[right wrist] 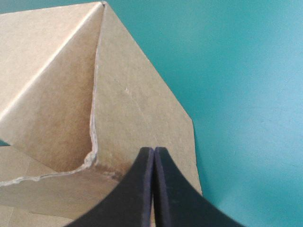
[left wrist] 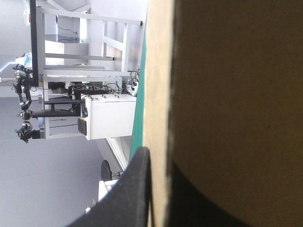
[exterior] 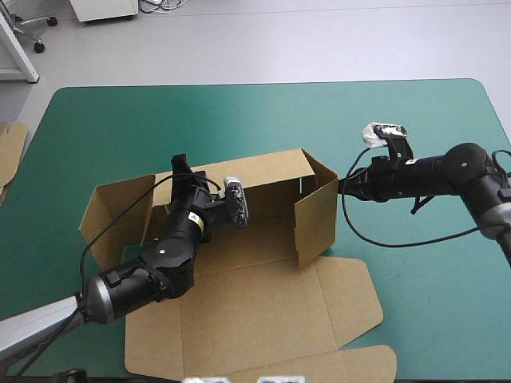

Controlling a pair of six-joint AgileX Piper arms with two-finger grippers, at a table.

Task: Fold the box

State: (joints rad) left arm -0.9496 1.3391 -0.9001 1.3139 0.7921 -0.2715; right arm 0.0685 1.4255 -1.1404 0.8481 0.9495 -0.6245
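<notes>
The cut sheet of brown board, the box (exterior: 263, 311), lies near the middle of the table's teal-green cover (exterior: 239, 112) and is partly raised. Its long back wall stands upright. At one end the wall turns a sharp corner into a side wall that comes toward the near edge, and at the other end a flap angles outward. The broad lid panel lies flat toward the near edge, with rounded flaps at its side and front.

The left gripper (exterior: 180, 162) reaches over the floor of the box to the top edge of the back wall. In the left wrist view, the left gripper (left wrist: 158, 158) is clamped on that wall. One black finger (left wrist: 128, 198) is on the outer face, the other is a dark shape on the shaded inner face, and the pale cut edge of the box (left wrist: 227, 94) runs straight ahead between them.

The right gripper (exterior: 345, 187) is at the outer face of the side wall. In the right wrist view, the right gripper (right wrist: 154, 151) has its fingers pressed together into one point, holding nothing. The tip is against the box (right wrist: 132, 109), just beside the folded corner seam, and bare cover (right wrist: 246, 71) lies to one side.

A rounded edge of more brown board (exterior: 9, 148) shows at the table's left edge.
</notes>
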